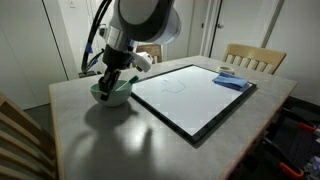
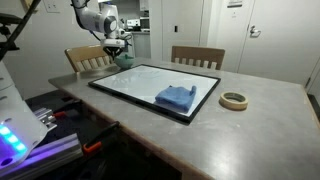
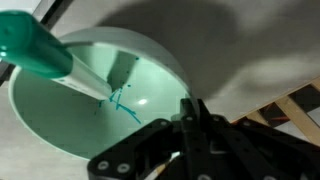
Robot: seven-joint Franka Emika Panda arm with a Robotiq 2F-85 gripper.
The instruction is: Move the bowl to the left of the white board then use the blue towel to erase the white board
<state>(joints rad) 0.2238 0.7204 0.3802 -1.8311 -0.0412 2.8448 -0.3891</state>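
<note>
My gripper is clenched on the bowl rim; the blue towel lies across the white board, on its far corner.

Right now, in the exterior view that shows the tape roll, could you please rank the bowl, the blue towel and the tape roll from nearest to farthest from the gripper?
1. The bowl: right beneath the gripper, beside the white board's far corner.
2. The blue towel: lying on the board, toward its near edge.
3. The tape roll: on the table, past the board's other end.
</note>
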